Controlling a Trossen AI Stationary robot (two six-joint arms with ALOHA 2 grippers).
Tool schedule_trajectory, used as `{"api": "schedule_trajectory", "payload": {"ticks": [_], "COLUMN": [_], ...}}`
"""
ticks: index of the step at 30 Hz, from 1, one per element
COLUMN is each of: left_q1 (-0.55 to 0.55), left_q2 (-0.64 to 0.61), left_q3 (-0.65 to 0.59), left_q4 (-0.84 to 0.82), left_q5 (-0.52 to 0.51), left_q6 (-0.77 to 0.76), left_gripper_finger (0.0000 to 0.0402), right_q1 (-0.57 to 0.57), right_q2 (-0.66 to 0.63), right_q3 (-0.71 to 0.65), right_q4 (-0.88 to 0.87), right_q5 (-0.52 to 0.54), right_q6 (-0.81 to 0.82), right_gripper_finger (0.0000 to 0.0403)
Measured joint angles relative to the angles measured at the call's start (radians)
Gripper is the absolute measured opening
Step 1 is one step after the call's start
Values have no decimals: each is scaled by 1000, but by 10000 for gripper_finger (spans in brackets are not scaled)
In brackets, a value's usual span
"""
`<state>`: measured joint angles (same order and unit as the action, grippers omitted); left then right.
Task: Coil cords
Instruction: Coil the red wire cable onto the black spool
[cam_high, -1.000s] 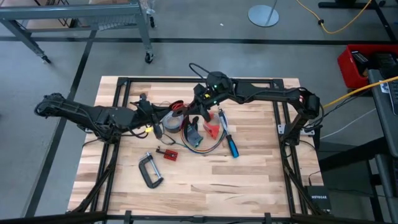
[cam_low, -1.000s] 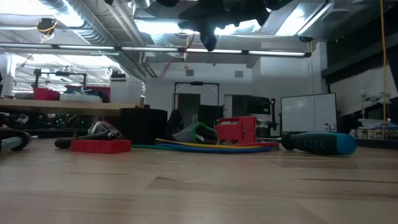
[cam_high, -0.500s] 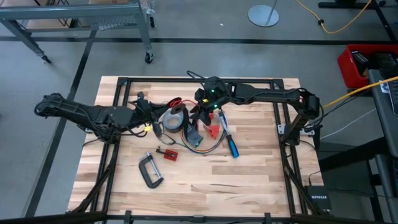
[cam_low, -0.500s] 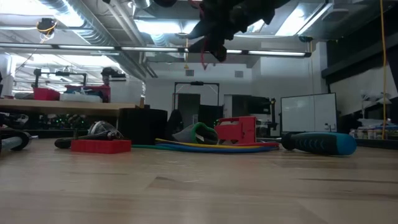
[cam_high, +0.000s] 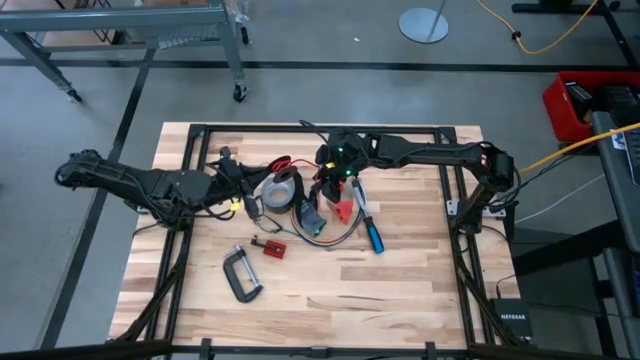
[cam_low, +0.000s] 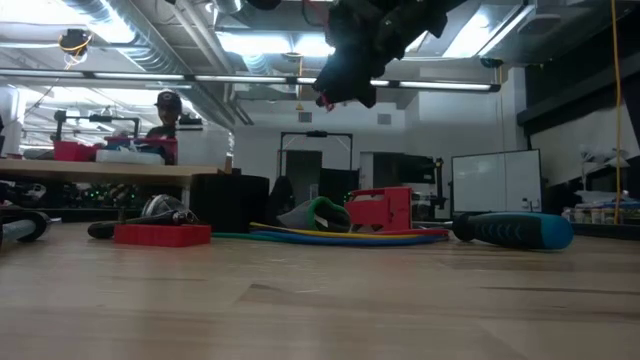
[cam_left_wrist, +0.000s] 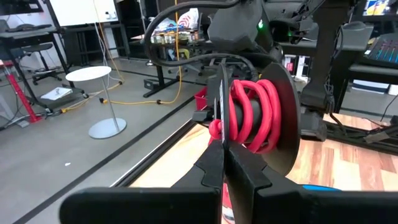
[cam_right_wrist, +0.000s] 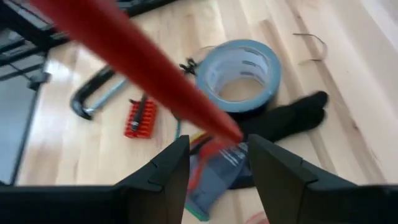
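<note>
Cords lie mid-tabletop: the multicoloured cord loops on the wood just at 5 o'clock of the grey tape roll, while the black-and-red cord is coiled in red loops (seen close in the left wrist view) ahead of the left gripper, whose fingers are closed. The right gripper hovers above, at 3 o'clock of the roll, fingers apart. A blue-handled screwdriver rests nearby.

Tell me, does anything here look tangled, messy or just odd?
Yes. A red cord is wound in loops ahead of the left gripper, whose fingers are shut, while the right gripper hovers open above the tape roll. The multicoloured cord lies in a loose loop on the table.
</note>
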<state>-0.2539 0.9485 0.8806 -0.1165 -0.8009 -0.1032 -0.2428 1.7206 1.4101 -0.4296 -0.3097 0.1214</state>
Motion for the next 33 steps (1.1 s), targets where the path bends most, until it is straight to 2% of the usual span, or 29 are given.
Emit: {"api": "schedule_trajectory", "payload": {"ticks": [13,25,33], "left_q1": [0,0,0], "left_q2": [0,0,0], "left_q3": [0,0,0], "left_q4": [-3,-2,1], "left_q5": [0,0,0], "left_q6": [0,11,9], "left_gripper_finger": [0,0,0], "right_q1": [-18,-74,-71], "right_q2": [-4,-133,-146], "right_q3": [0,2,2], "right_q4": [36,36,52], "right_q5": [3,-15,-22], "right_q6": [0,0,2], "right_gripper_finger": [165,165,165]}}
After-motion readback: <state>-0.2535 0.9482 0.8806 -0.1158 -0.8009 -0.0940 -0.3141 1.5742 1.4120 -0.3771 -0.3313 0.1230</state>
